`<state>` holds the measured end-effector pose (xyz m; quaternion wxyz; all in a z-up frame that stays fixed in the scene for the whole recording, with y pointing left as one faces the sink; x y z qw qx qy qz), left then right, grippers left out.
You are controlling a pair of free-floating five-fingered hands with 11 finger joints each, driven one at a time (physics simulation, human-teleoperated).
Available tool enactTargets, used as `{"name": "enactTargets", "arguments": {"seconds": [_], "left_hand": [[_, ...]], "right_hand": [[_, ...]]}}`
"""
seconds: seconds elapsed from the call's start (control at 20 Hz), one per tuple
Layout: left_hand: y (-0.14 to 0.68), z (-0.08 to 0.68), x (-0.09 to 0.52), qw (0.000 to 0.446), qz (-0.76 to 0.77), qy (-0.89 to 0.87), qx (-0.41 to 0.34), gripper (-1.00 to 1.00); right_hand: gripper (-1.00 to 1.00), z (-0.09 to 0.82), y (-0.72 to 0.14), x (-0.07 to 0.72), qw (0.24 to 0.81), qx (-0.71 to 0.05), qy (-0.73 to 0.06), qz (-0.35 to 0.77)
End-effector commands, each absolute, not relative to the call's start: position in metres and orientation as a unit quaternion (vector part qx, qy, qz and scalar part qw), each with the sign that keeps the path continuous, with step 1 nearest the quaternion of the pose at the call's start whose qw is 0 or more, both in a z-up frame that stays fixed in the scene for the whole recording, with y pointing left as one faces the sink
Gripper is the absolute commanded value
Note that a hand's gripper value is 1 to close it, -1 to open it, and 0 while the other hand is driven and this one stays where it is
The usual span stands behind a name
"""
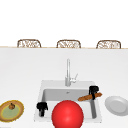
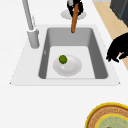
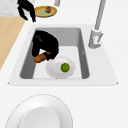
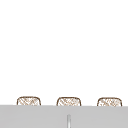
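Sink (image 1: 40, 100): set in the white counter (image 1: 20, 70), holding a white bowl (image 3: 53, 68) with a green lime (image 3: 65, 67).
Right hand (image 1: 93, 90): fingers curled round a brown baguette (image 1: 87, 97) over the sink's right side.
Left hand (image 1: 41, 107): fingers curled, holding nothing, at the sink's left front rim.

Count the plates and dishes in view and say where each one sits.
3: a white dish in the sink holding a green ball, a grey plate on the counter right of it, a yellow-rimmed plate on the left.
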<state>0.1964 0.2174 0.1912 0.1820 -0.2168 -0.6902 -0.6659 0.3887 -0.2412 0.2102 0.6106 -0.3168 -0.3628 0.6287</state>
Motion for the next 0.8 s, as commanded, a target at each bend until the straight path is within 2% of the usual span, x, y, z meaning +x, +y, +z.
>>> {"name": "enactTargets", "arguments": {"seconds": [0.0,0.75], "left_hand": [[0.217,0.191,0.196,0.182,-0.666,-0.69,-0.217,0.0],[0.217,0.191,0.196,0.182,-0.666,-0.69,-0.217,0.0]], "right_hand": [[1.0,0.226,-0.264,0.379,0.617,-0.306,-0.353,0.634],[1.0,0.269,-0.37,0.365,0.613,-0.309,-0.359,0.633]]}}
